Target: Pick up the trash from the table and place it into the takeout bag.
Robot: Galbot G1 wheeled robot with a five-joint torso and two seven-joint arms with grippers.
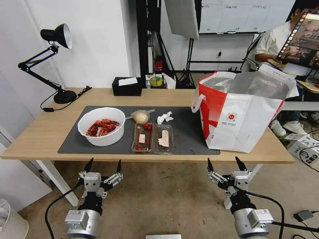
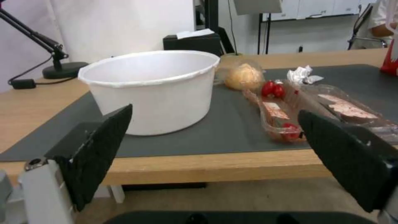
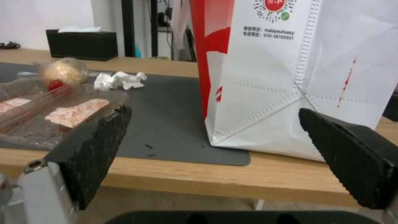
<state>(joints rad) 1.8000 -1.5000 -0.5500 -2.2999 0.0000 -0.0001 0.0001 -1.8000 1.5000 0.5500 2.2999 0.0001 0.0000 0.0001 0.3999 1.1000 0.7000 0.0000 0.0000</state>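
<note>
On the table's point(image 1: 40, 132) grey mat point(image 1: 186, 132) lies the trash: a white bowl point(image 1: 101, 126) of red crayfish shells, a clear hinged tray point(image 1: 153, 138) with food scraps, a small clear bag point(image 1: 141, 116) with a beige lump, and a crumpled white tissue point(image 1: 164, 117). The white-and-red takeout bag point(image 1: 241, 109) stands open at the mat's right end. My left gripper point(image 1: 103, 164) hangs open in front of the table's near edge, facing the bowl point(image 2: 153, 90). The right gripper point(image 1: 225, 163) is open too, in front of the edge and facing the bag point(image 3: 290, 71).
A black tissue box point(image 1: 126, 86) sits at the table's far edge and a yellow tape roll behind the table. A black desk lamp point(image 1: 56, 59) stands on the far left corner. Bare floor lies between me and the table.
</note>
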